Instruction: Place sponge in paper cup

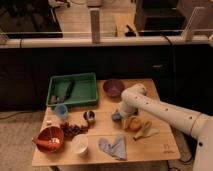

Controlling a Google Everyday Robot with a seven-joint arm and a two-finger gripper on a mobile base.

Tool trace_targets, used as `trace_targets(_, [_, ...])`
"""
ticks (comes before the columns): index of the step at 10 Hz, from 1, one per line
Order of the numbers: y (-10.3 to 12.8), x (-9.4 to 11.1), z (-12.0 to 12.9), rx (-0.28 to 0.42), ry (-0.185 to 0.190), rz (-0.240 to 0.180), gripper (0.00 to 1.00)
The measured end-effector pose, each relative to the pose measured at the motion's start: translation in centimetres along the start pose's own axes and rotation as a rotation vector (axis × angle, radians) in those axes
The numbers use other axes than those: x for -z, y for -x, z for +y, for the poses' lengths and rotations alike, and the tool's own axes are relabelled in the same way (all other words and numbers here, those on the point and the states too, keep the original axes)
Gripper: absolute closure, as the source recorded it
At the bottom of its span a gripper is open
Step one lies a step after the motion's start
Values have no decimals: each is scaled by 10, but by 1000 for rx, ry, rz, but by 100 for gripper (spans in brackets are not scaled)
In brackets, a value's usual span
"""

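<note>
A teal sponge point(116, 116) lies on the tabletop point(150, 150) directly under the robot's lowered claw point(120, 113), apparently poised for a pickup; its grip cannot be told. The paper cup point(80, 144) waits well apart, front-left.

Dim, soft, blurry view; the pincer point(118, 116) sits shadowed near the table's point(150, 150) middle.
</note>
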Motion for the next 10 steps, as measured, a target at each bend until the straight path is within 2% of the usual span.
trace_targets(1, [0, 0, 0, -1, -1, -1, 53])
trace_targets(4, [0, 0, -2, -11, -3, -3, 63])
trace_targets(6, [1, 2, -1, -6, 0, -2, 83])
trace_targets(9, [11, 3, -3, -1, -2, -11, 96])
trace_targets(10, [15, 10, -6, 14, -7, -11, 96])
